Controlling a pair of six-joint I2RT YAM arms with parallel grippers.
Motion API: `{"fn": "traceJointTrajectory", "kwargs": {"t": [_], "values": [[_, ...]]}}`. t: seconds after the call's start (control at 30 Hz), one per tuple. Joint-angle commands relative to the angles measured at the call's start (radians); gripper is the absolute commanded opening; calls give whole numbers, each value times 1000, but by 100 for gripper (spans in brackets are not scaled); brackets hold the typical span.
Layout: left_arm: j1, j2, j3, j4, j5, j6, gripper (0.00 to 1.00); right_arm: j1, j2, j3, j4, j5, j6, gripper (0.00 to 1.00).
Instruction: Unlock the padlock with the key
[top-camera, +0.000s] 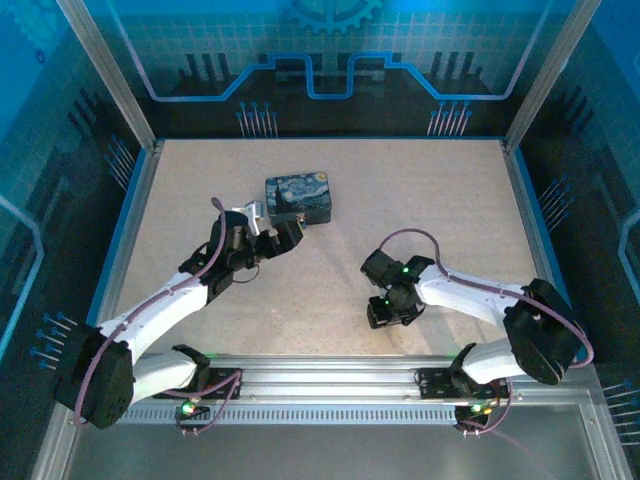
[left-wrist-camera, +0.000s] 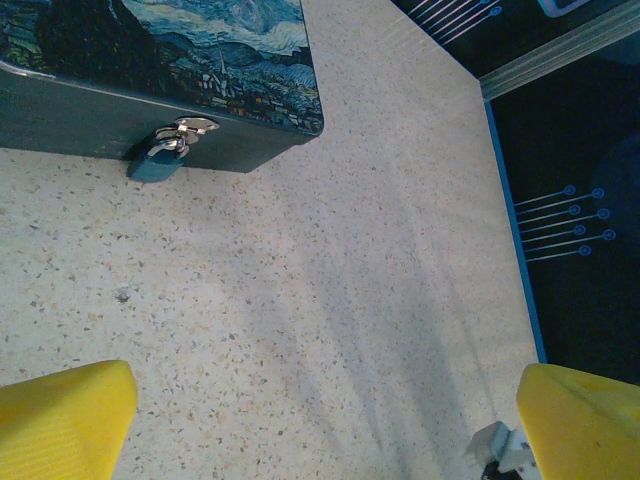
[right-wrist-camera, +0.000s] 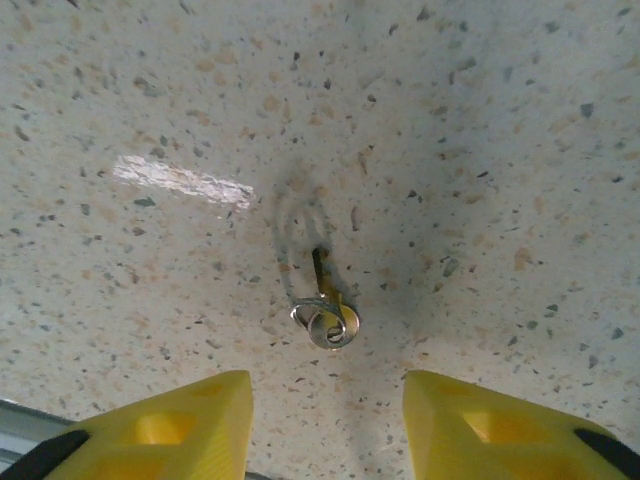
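**Flat key, loose lock: two ways this could slip**

On the left, the left gripper stands wide open with nothing in it, pointed at the tin. The padlock hangs from the clasp on the tin's side wall, low against the table, well ahead of the yellow fingertips. The lock looks free to swing. If nothing steadies it, a key pushed at it would likely just shove it aside, or slide the whole tin.

On the right, the right gripper points down at the table, jaws partly apart and empty. The key lies flat on the speckled surface with a small ring at its head, just beyond the gap between the fingertips and touching neither. The main risk is here: the key is thin and flush to the table, so the pads may close above it or pinch only the ring, leaving the blade dangling and unaimable. A tip landing on it could also flick it away.
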Motion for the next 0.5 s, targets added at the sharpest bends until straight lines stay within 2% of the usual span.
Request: {"fn": "traceJointTrajectory", "kwargs": {"t": [0.0, 0.47], "values": [[-7, -1, -8, 8, -17, -4, 99, 25, 28, 27, -33, 22, 15, 41], [-7, 4, -3, 10, -16, -6, 99, 47, 65, 33, -10, 70, 30, 28]]}}
